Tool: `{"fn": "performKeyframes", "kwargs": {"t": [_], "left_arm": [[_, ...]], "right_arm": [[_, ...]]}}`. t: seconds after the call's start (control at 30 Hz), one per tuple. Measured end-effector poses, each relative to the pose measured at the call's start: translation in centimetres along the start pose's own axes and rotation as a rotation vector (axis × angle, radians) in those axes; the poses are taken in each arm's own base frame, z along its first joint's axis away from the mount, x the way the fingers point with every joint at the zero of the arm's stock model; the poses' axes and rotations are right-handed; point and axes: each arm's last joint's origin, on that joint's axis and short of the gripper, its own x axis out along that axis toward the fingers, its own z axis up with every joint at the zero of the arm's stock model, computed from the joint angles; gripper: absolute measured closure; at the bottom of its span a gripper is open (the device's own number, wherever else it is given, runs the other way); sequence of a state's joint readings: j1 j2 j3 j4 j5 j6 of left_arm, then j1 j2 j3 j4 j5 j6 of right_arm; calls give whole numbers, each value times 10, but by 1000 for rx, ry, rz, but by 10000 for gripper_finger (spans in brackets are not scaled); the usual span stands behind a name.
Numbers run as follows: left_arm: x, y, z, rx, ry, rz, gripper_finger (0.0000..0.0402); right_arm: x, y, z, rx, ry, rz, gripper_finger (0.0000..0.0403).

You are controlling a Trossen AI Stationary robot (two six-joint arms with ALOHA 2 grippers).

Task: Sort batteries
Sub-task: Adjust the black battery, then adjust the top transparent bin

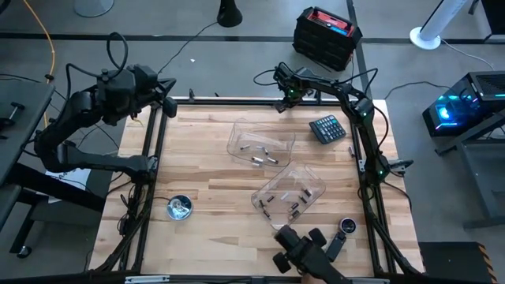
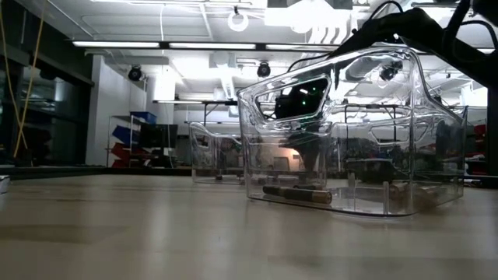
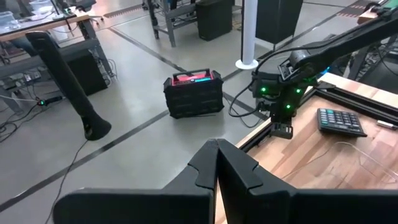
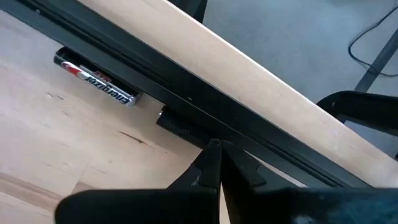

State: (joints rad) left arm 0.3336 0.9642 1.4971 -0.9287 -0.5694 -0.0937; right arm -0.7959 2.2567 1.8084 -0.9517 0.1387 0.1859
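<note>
Right gripper (image 4: 214, 144), fingers together, hangs near a stray battery (image 4: 94, 77) against the table's rail (image 4: 186, 93): should part wide first; left gripper (image 3: 216, 149) waits, fingers together.

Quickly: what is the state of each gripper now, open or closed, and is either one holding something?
Left gripper: closed, holding nothing, at the table's far left corner.
Right gripper: closed, holding nothing, by the table's far edge.
</note>
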Motion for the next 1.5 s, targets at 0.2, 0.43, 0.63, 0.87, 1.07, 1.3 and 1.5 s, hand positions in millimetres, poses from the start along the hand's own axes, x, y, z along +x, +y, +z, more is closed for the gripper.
{"fn": "performKeyframes", "kwargs": {"t": [0.2,0.43,0.63,0.87,1.07,1.3,1.5], "left_arm": [[1,-1,0,2,3,3,401],[2,-1,0,3,4,3,401],[2,-1,0,3,4,4,401],[2,-1,0,0,4,4,401],[2,-1,0,-8,4,4,401],[3,-2,0,-14,7,5,401],[4,-3,0,-10,12,5,401]], "right_arm": [[-1,6,-3,-66,31,92,403],[-18,19,-21,-171,175,268,403],[-55,23,-4,-147,-96,292,403],[-28,28,3,-79,-90,299,403],[-12,33,11,18,-132,313,403],[4,34,13,80,-116,289,403],[15,37,14,108,-122,284,403]]}}
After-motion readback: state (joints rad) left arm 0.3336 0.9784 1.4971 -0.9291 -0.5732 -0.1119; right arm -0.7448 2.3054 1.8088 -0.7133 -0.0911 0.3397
